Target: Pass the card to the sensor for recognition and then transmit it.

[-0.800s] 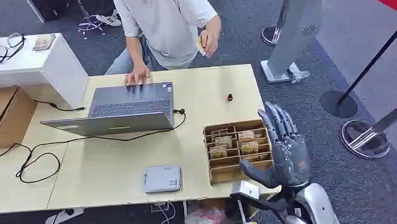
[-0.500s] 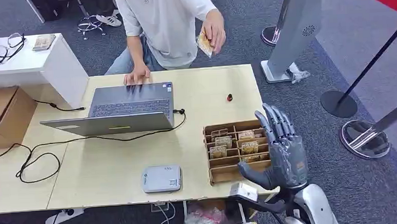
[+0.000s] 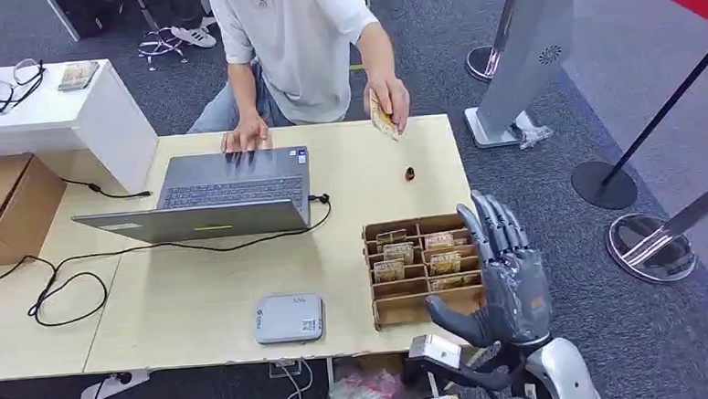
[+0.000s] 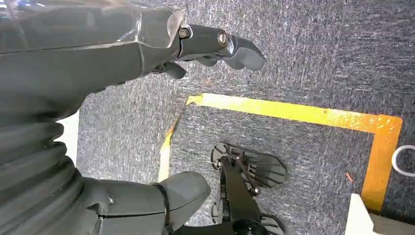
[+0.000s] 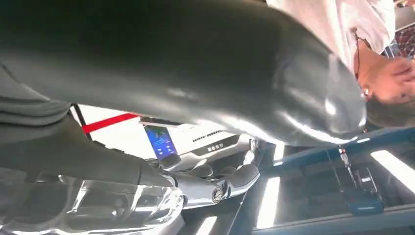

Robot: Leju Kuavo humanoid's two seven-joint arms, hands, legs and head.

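The card (image 3: 383, 121) is pinched in a person's hand (image 3: 390, 100) over the table's (image 3: 200, 299) far edge, at twelve o'clock from the card box (image 3: 421, 269), long axis tilted. Earlier it was held higher, near the chest. The right hand (image 3: 508, 269), fingers spread and empty, hovers beside the box; the left hand (image 4: 147, 112) hangs empty over carpet. One sensor (image 3: 288, 317), one laptop (image 3: 213, 198).

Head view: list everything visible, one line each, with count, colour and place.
Table: one, light wood, centre.
Laptop: one, grey, open on table.
Sensor: one, grey, near table edge.
Card box: one, brown, compartments holding cards, right of sensor.
Card: one, yellowish, in person's hand above far table edge.
Cables: two, black, left on table.
Cardboard box: one, brown, far left.
Person: one, pale shirt, behind table.
Right hand: one, dark grey, raised beside card box, holding nothing.
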